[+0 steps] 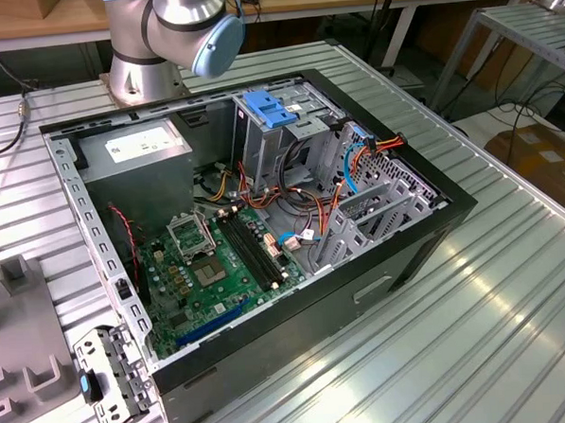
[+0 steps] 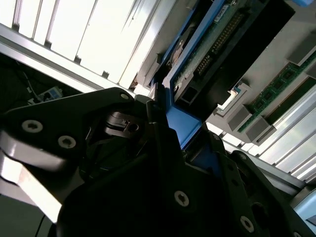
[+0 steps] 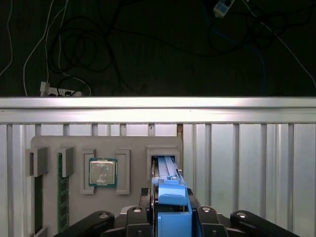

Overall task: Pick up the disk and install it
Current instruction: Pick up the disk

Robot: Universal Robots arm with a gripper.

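Blue-railed disk [image 3: 173, 202] sits clamped between the black fingers [image 3: 140, 222].

Open computer case [image 1: 299, 348] on the ribbed metal worktop [image 1: 495, 295], green motherboard [image 1: 215, 272] facing up. There's the grey power-supply box [image 1: 137, 148], tucked into the corner toward the exterior view's left. A blue latch piece [image 1: 270, 108] sits atop the drive cage, with orange and red cables [image 1: 379, 148] trailing just beside it. In the first wrist view, a grey fixture tray [image 3: 106, 143] carries a processor chip [image 3: 102, 173] and, near it, a memory stick [image 3: 62, 197]. Loose cables [image 3: 84, 54] snake over the dark floor beyond.
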